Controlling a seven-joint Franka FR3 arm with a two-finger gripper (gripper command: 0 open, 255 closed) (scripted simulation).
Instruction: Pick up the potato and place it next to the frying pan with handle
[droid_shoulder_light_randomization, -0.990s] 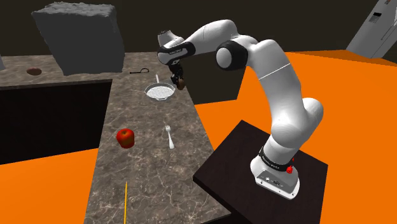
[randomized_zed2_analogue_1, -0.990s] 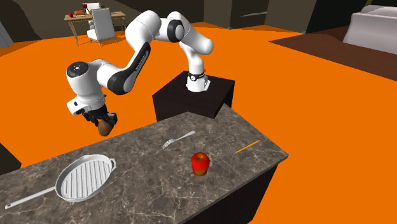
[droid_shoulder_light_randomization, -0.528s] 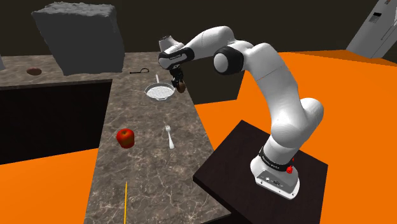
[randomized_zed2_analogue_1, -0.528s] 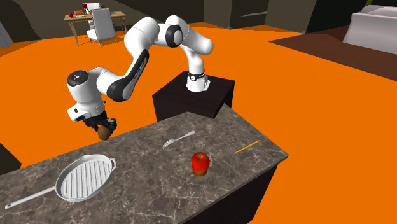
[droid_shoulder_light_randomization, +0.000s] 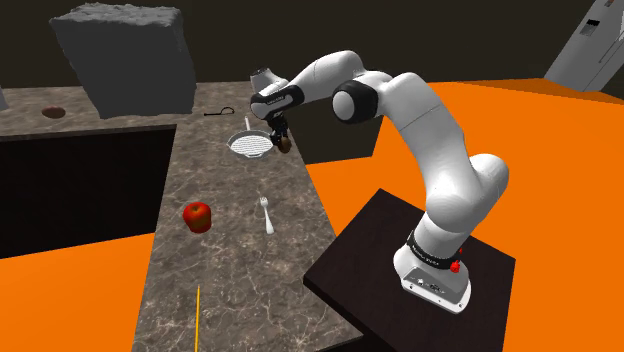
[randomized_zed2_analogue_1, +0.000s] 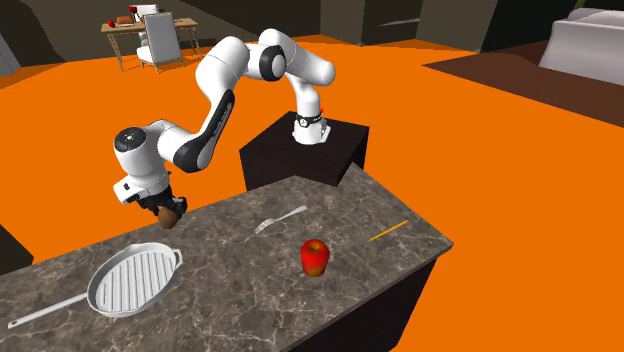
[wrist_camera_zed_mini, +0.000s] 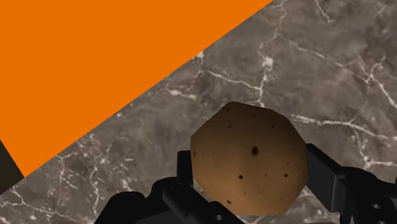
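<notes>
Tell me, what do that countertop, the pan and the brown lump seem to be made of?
The countertop looks like marble or a similar stone: dark grey-brown, smooth, with thin white veins. The frying pan is drawn plain pale grey with a ridged floor; it may be metal, but the look leaves that open. The lump is a potato, with matte tan skin and dark speckles, drawn in flat facets.

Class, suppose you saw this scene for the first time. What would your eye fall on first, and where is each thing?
The bright orange floor around the dark marbled counter strikes first, with the white robot arm reaching over the counter from its dark stand. Next comes the brown speckled potato, clasped in the black gripper low over the counter's edge, near the grey ribbed frying pan. A red apple stands farther along the counter.
</notes>
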